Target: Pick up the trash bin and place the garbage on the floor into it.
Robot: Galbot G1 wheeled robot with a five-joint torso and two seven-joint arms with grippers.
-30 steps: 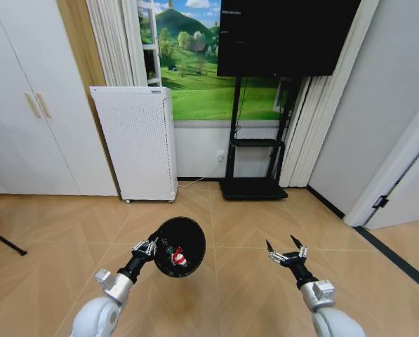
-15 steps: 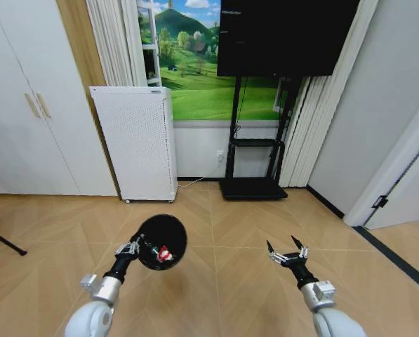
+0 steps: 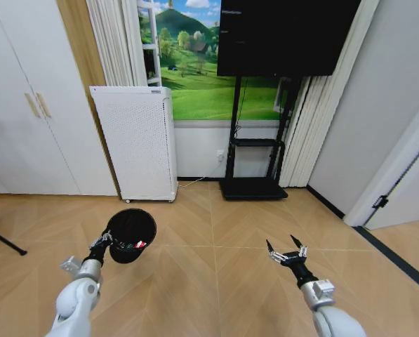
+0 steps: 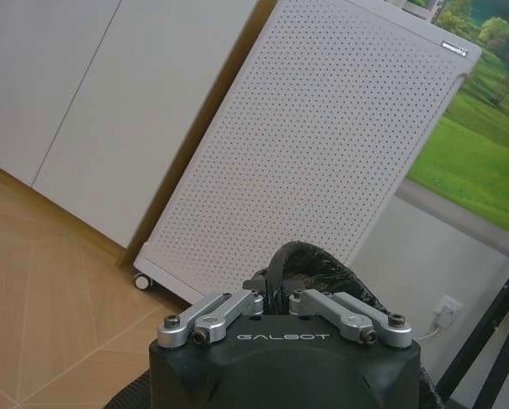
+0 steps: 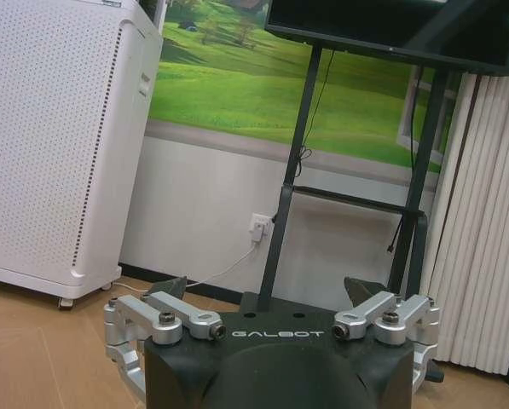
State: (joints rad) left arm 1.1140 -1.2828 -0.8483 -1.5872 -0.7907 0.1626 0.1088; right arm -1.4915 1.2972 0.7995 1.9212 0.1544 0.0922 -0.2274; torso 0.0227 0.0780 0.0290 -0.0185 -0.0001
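Head view: the left gripper (image 3: 105, 241) is clamped on the rim of the small black round mesh trash bin (image 3: 131, 234), carried above the tan herringbone parquet floor (image 3: 216, 232) at the robot's left. Red-and-white garbage (image 3: 138, 245) lies inside; the bin tilts mouth-up, apparently to retain it. The right gripper (image 3: 286, 250) hangs forward with fingers spread, empty.

Left wrist view: fingers pressed onto the bin's rim, the white perforated appliance (image 4: 322, 145) beyond.

Right wrist view: jaws wide apart, nothing between them.
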